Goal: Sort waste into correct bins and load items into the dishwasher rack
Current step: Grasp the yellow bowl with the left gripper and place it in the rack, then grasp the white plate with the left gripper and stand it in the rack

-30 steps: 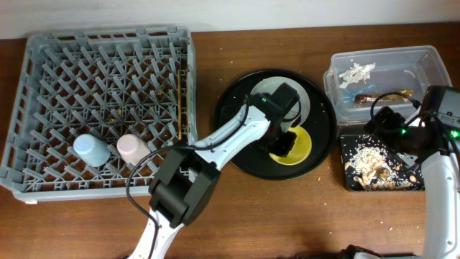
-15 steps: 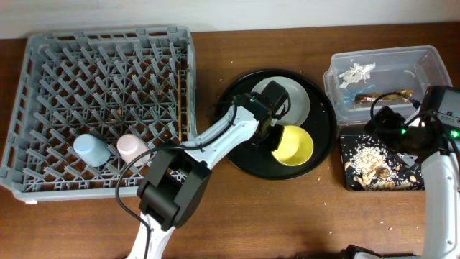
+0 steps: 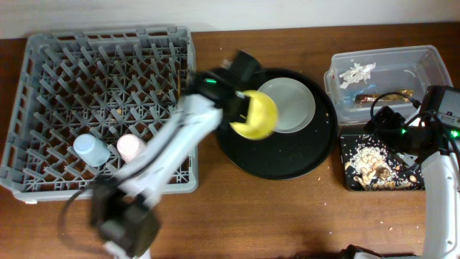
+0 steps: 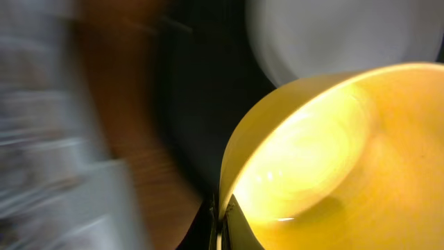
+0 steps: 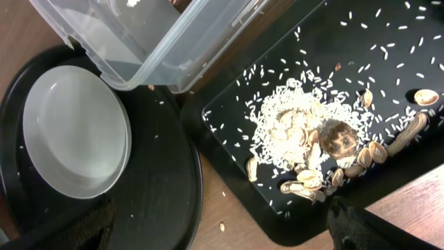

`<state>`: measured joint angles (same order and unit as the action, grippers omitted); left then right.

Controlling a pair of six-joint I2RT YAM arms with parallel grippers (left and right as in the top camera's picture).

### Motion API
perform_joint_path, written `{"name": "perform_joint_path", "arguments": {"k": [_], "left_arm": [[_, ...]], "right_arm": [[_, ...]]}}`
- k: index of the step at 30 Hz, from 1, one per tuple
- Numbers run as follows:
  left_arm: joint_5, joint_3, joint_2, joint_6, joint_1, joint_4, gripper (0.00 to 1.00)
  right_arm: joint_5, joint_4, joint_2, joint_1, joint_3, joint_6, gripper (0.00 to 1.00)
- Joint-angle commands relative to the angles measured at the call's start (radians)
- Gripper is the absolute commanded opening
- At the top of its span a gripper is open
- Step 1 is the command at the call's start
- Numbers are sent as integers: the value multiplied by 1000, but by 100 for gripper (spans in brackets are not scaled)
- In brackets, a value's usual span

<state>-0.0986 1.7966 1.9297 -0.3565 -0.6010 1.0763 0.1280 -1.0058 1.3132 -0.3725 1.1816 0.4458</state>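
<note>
Racked: pink cup [image 3: 131, 147], blue cup [image 3: 90, 150]. Binned: napkin [image 3: 357, 72], wrapper [image 3: 381, 97], scraps [image 3: 370, 162]. In hand: yellow bowl [image 3: 257, 117], my left fingers [image 4: 231, 232] pinching its rim. Outstanding: plate [image 3: 291, 104]. My right fingers [image 5: 361, 229] spread, idle.

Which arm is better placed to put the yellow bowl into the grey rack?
Left. Its jaws grip the yellow bowl close to the rack; the right arm sits far off, by the shallow black tray.

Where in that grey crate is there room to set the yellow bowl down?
The rack is bare for the yellow bowl across its back and middle rows, between its left wall and the chopsticks. The near edge is crowded: blue cup, pink cup.
</note>
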Motion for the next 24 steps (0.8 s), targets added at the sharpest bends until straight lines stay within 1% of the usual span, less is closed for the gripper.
{"name": "perform_joint_path", "arguments": {"k": [1,3,4,5,7,9,11,14,15,17,18,19,20,22,23,24], "left_arm": [[-637,31,-271,13,129,77,0],[-905,24,-266,13,208,143,0],[-970,1,-248,13,260,156,0],[-1012,-40,-226,12,323,148,0],[-1025,-94,-138,12,461,83,0],[-1036,-95,-64,12,510,41,0],[-1112,-95,22,13,535,-6,0],[-1117,-95,171,13,543,-18,0],[-1146,-95,216,13,543,-5,0],[-1159,-94,227,13,537,2,0],[-1203,-94,227,13,525,17,0],[-1286,-94,224,13,509,21,0],[-1320,-94,224,13,498,23,0],[-1344,-94,224,13,496,33,0],[-1394,-94,224,13,492,40,0],[-1357,-94,224,13,487,42,0]], "right_arm": [[-13,-1,-1,-2,6,8,98],[-13,-1,-1,-2,6,8,98],[-13,-1,-1,-2,6,8,98],[-12,-1,-1,-2,6,8,98],[-13,-1,-1,-2,6,8,99],[-13,-1,-1,-2,6,8,98],[-13,-1,-1,-2,6,8,98],[-13,-1,-1,-2,6,8,98],[-12,-1,-1,-2,6,8,98],[-13,-1,-1,-2,6,8,99],[-13,-1,-1,-2,6,8,99],[-13,-1,-1,-2,6,8,99],[-13,-1,-1,-2,6,8,98],[-13,-1,-1,-2,6,8,98],[-13,-1,-1,-2,6,8,98],[-13,-1,-1,-2,6,8,98]]}}
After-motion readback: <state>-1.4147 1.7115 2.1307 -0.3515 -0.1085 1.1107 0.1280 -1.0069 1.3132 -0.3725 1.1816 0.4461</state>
